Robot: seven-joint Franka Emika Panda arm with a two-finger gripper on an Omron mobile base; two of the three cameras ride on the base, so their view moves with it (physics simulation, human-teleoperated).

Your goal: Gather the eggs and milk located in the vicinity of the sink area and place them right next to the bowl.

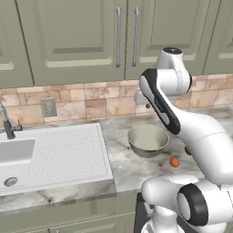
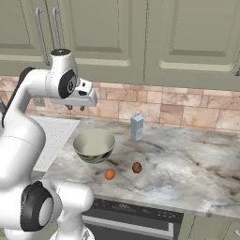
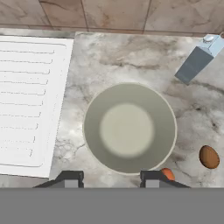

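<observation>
No readable text, labels, brands or numbers anywhere; the milk carton (image 2: pixel 137 127) faces were plain, and the cabinets (image 2: pixel 187 37) carried no signs.

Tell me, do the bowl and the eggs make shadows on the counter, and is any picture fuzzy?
Right base view: the bowl and the eggs cast only faint, soft shadows on the counter; light is even, no glare. Hand view: the bowl's rim looks slightly soft, and the milk appears to lean outward, a lens effect. Left base view: mildly blurry throughout.
</observation>
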